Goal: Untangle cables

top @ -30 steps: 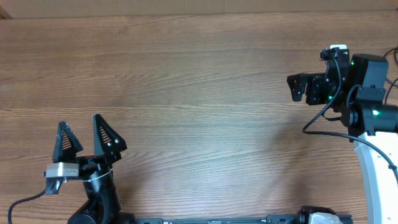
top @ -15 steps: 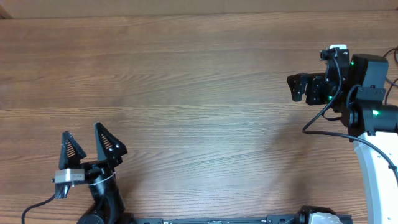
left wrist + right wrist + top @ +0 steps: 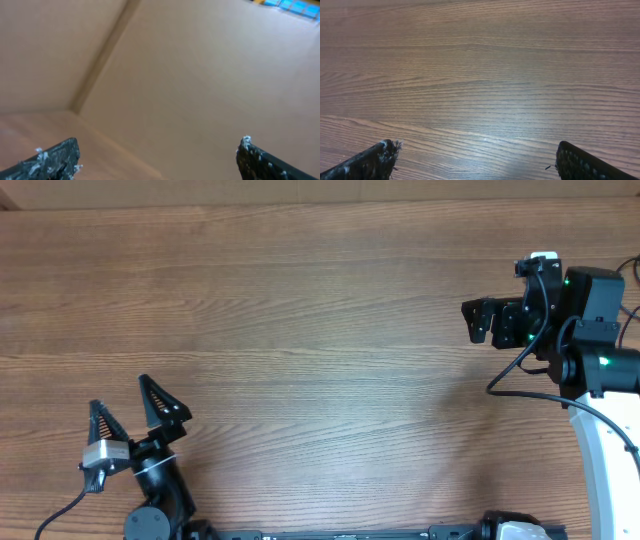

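Observation:
Thin black cables show in the overhead view, at the left gripper and around the right arm. My left gripper is open and empty at the front left of the wooden table, its fingers pointing up and away. In the left wrist view its fingertips stand wide apart against a plain tan wall. My right gripper is open and empty at the right side, pointing left. In the right wrist view its fingertips stand wide apart over bare wood.
The right arm's body with its thick black cable fills the right edge. The arms' base rail runs along the front edge.
My left gripper has drawn back toward the front edge and shifted a little left, staying open. The right arm has not moved.

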Controlling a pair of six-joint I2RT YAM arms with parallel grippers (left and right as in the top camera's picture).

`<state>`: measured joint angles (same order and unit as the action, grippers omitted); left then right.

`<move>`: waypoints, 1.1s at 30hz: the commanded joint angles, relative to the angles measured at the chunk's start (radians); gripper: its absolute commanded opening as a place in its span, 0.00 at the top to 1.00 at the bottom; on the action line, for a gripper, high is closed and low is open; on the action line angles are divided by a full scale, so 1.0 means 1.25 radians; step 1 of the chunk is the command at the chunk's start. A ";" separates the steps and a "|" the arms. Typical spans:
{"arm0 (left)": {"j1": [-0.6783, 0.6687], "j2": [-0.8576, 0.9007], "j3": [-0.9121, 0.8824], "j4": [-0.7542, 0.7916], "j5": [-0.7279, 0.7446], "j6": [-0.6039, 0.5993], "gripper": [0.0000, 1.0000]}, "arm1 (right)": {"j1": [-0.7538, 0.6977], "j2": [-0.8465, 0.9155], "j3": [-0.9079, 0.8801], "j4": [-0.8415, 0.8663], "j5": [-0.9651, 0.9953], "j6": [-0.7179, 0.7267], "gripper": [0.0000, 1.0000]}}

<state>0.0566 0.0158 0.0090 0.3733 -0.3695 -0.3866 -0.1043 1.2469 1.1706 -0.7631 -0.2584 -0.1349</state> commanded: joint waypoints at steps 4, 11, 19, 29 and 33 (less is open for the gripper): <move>0.038 -0.010 -0.004 -0.086 0.071 -0.002 0.01 | -0.002 0.001 0.002 0.001 -0.004 -0.001 0.00; 0.038 -0.010 -0.004 -0.170 0.108 -0.002 0.00 | -0.002 0.001 0.002 0.001 -0.004 -0.001 0.00; 0.027 -0.010 -0.004 -0.303 0.139 -0.002 0.00 | -0.002 0.001 0.002 0.001 -0.004 -0.001 0.00; 0.027 -0.009 -0.003 -0.355 0.235 -0.002 0.01 | -0.002 0.001 0.002 0.001 -0.004 -0.001 0.00; 0.027 -0.009 -0.003 -0.357 0.249 0.002 0.00 | -0.002 0.001 0.002 0.001 -0.004 0.000 0.00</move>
<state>0.0978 0.0151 0.0090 -0.0692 -0.1013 -0.3862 -0.1040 1.2469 1.1706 -0.7635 -0.2584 -0.1349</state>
